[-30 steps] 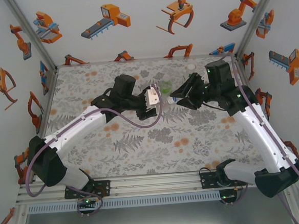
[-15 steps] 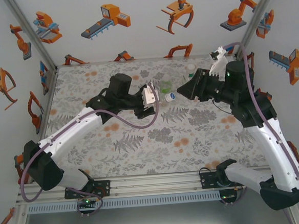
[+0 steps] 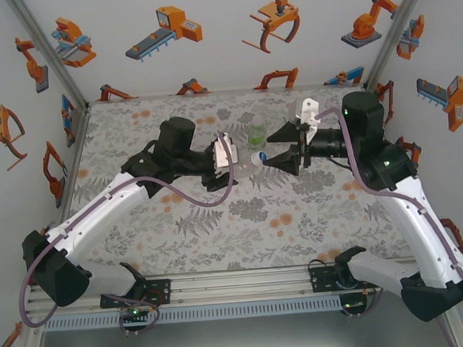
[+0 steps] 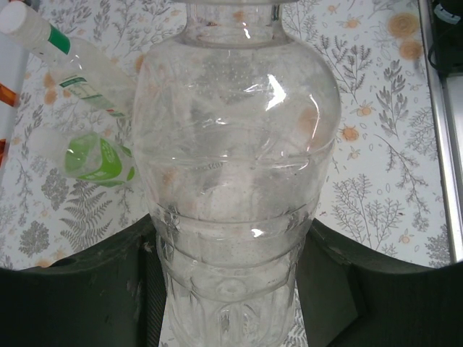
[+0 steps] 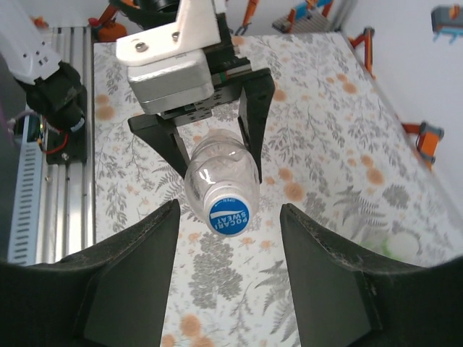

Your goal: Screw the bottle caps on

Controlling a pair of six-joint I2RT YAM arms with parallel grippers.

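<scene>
The left gripper (image 5: 217, 170) is clamped on the body of a clear ribbed plastic bottle (image 4: 239, 166), holding it above the flower-patterned table (image 3: 219, 222) with its neck pointing toward the right arm. A round blue cap with white lettering (image 5: 230, 213) sits on that neck. The right gripper (image 3: 268, 150) is spread wide, a finger on each side of the cap and apart from it. A small green-tinted bottle (image 4: 98, 155) and a slim clear bottle with a white cap (image 4: 72, 61) rest on the table, just beside each other.
</scene>
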